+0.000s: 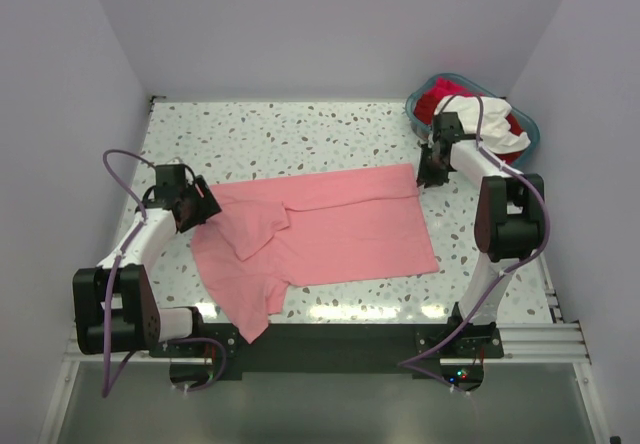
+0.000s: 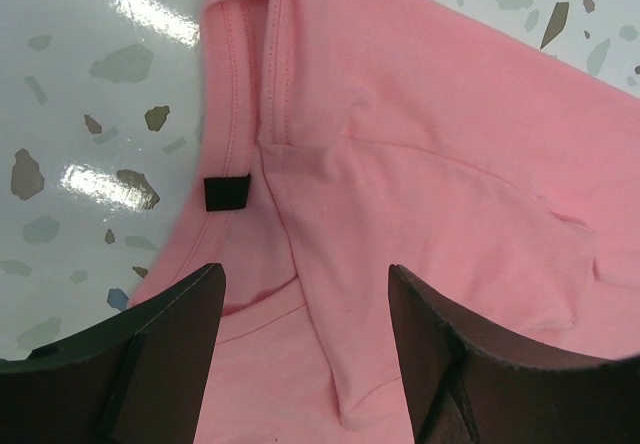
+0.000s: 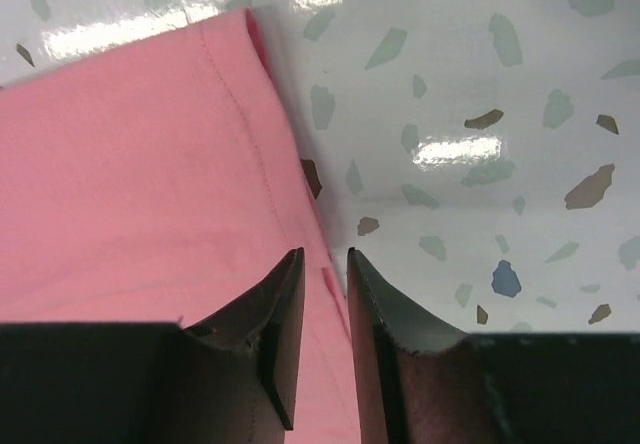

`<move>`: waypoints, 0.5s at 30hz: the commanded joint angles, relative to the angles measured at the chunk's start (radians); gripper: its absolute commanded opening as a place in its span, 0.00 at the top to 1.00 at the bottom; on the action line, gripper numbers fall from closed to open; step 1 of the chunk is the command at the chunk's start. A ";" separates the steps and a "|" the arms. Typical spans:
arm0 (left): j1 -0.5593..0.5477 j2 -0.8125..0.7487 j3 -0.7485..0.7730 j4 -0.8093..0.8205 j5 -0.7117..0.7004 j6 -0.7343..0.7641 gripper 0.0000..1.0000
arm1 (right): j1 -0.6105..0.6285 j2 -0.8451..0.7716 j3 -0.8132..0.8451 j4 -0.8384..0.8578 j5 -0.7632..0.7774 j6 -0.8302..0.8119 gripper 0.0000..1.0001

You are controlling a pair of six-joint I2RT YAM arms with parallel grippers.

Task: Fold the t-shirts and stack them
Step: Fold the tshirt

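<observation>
The salmon-pink t-shirt [image 1: 340, 229] lies spread on the table, its left part folded over and one sleeve trailing toward the front edge. My left gripper [image 1: 195, 204] is open at the shirt's left end. In the left wrist view its jaws [image 2: 305, 276] straddle a raised fold of pink cloth [image 2: 450, 164] near the collar and the dark neck tag [image 2: 227, 193]. My right gripper [image 1: 433, 172] is at the shirt's far right corner. In the right wrist view its jaws [image 3: 325, 256] are nearly together with the shirt's hemmed side edge [image 3: 130, 184] lying between them.
A teal-blue basket [image 1: 531, 122] stands at the back right, holding a red t-shirt [image 1: 440, 99] and a white one [image 1: 505, 124]. The speckled table [image 1: 300, 134] ends at walls on the left, back and right.
</observation>
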 commanded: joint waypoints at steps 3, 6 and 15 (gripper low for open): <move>-0.004 0.038 0.090 0.035 -0.001 -0.014 0.30 | 0.015 -0.044 0.044 0.061 -0.045 0.042 0.62; -0.004 0.094 0.125 0.053 -0.001 -0.042 0.34 | 0.015 -0.029 0.031 0.161 -0.164 0.104 0.57; -0.004 0.342 0.292 0.118 -0.013 -0.078 0.62 | 0.015 0.065 0.024 0.330 -0.240 0.201 0.55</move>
